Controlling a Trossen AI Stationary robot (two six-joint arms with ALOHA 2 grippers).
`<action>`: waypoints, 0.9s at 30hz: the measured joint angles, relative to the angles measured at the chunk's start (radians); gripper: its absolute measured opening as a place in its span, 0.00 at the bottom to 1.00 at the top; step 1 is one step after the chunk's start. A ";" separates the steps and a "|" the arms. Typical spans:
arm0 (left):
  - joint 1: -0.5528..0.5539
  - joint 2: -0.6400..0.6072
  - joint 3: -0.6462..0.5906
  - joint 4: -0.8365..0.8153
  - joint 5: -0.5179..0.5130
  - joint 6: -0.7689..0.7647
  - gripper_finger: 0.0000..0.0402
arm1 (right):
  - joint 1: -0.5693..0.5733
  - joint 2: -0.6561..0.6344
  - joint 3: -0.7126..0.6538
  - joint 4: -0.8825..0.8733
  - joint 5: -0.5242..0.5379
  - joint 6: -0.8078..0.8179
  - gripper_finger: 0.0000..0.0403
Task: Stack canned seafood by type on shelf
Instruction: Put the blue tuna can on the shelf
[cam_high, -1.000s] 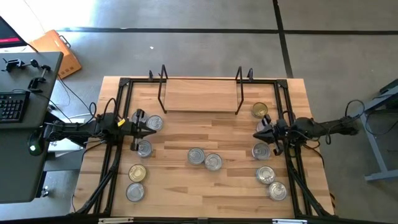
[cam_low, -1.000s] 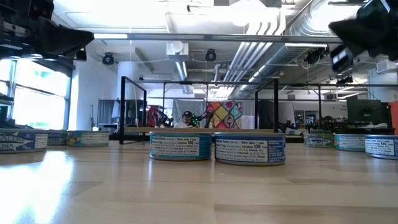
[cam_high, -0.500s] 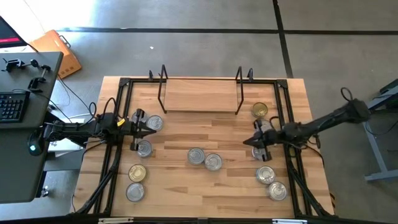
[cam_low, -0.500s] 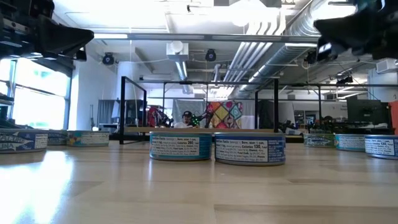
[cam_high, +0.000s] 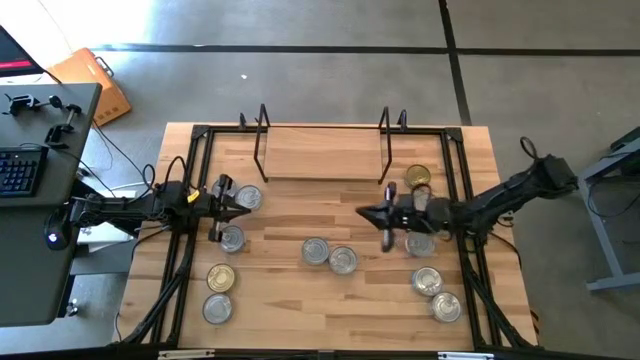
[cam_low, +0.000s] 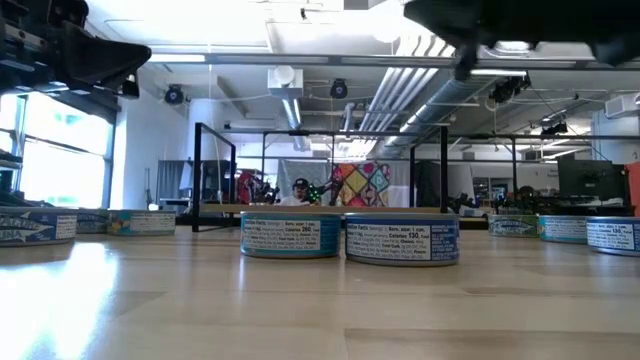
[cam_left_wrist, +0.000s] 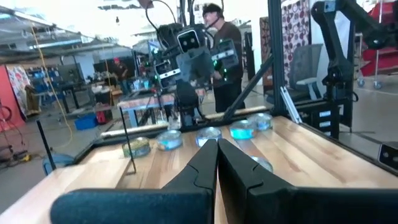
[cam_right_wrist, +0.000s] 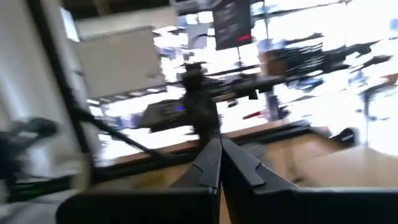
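Several round seafood cans lie flat on the wood table. Two silver ones (cam_high: 315, 250) (cam_high: 342, 260) sit side by side at the middle. A gold-topped one (cam_high: 417, 177) stands by the right upright of the shelf (cam_high: 320, 152), a light board in a black wire frame at the far edge. My right gripper (cam_high: 363, 213) is shut and hovers level above the table, right of centre and pointing left, with nothing in it. My left gripper (cam_high: 245, 211) is shut too, at the left side between two silver cans (cam_high: 248, 198) (cam_high: 232, 238). Both wrist views show the fingers closed together (cam_left_wrist: 216, 149) (cam_right_wrist: 219, 147).
Black frame rails (cam_high: 196, 200) (cam_high: 462, 190) run along the table's left and right sides. More cans lie at the near left (cam_high: 217, 308) and the near right (cam_high: 446, 306). A desk with a keyboard (cam_high: 20, 170) stands left of the table. A person (cam_left_wrist: 225, 56) stands beyond the table.
My right gripper has swung from the table's right side toward its centre, rising a little and staying shut. The cans lie where they were.
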 joint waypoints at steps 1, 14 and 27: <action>0.000 0.000 0.000 0.008 0.000 0.000 0.01 | -0.006 0.018 0.036 -0.022 0.010 -0.034 0.00; 0.000 0.000 0.000 0.016 0.000 0.055 0.01 | 0.062 0.105 0.470 -0.932 -0.085 0.059 0.00; 0.001 0.000 0.000 0.019 0.000 0.087 0.01 | 0.196 0.352 0.289 -0.804 -0.056 0.265 0.31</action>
